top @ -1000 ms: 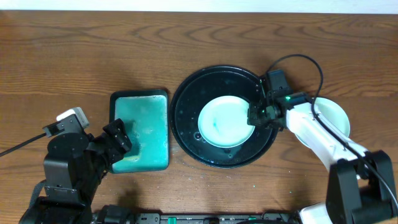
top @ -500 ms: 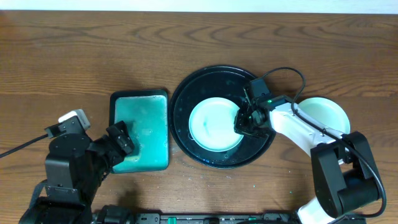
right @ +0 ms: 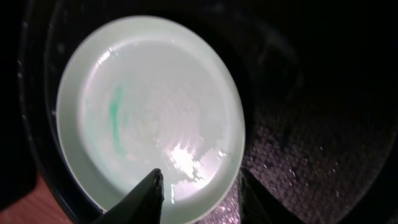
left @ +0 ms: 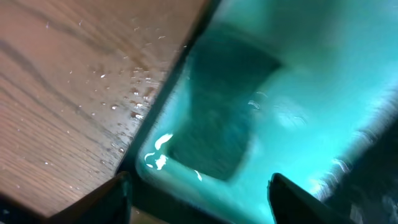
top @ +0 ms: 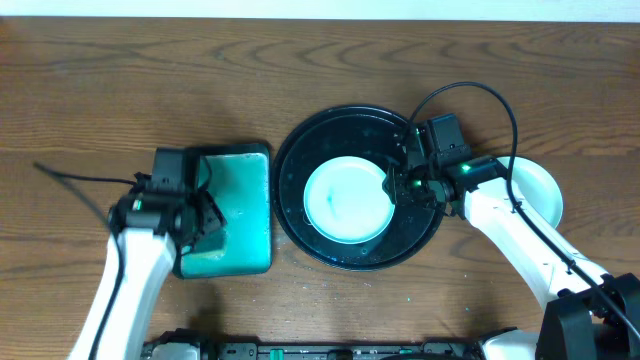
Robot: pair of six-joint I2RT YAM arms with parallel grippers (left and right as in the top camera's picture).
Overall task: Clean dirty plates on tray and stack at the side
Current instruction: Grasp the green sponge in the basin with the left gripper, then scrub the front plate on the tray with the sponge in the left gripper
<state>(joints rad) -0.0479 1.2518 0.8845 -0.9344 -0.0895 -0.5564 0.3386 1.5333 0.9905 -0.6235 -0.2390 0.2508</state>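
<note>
The right fingers are standing apart, clamping nothing, over the black tray. One plate is lying flat on that tray, stretching out ahead of them. Its near rim is passing under the gap between them, with one fingertip over the plate and the other over the wet tray floor beyond the rim. Whether either is touching cannot be told. A teal smear is showing on the plate, ahead of the fingers. Behind them, past the tray's rim, a second plate is resting on the bench, partly hidden by the arm.

The left fingers are spread wide, gripping nothing, over the teal rectangular tray. Teal liquid is lying below and ahead of them, with a darker rectangular patch just ahead of the fingertips; what it is cannot be told. Water droplets are dotting the bench to one side of them.
</note>
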